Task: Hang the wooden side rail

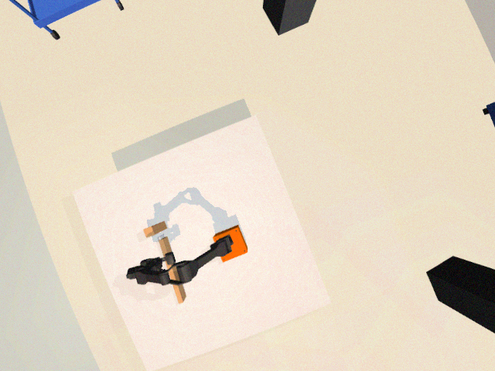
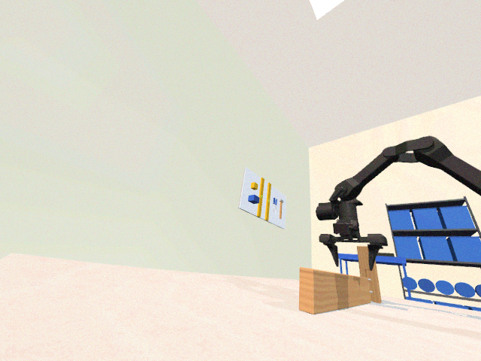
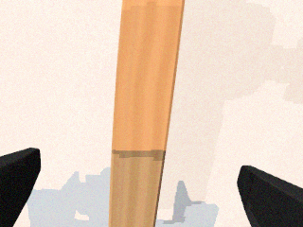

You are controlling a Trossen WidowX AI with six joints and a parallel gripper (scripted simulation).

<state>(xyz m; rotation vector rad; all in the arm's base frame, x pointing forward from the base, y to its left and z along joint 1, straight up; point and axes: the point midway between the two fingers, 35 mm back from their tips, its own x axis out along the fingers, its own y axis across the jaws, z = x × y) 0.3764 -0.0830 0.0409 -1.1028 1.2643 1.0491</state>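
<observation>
The wooden side rail (image 1: 180, 294) (image 2: 324, 292) (image 3: 142, 80) stands on edge on the table, its near end resting there. Its other end points at the upright headboard post (image 1: 155, 229) (image 2: 363, 256). Small steel hooks (image 1: 160, 236) (image 2: 370, 279) show in the short gap between rail end and post; whether they touch the pins is too small to tell. The slot and pins are hidden. My gripper (image 2: 354, 267) (image 3: 142, 168) is open and empty, pointing down above the rail. In the wrist view the rail runs lengthwise between the two spread fingers, below them.
The orange base plate (image 1: 239, 243) of the arm sits on the pale table (image 1: 255, 291), right of the rail in the top view. The post stands upright close beside the gripper. Shelving with blue bins (image 2: 421, 219) and a tool board (image 2: 248, 211) are in the background.
</observation>
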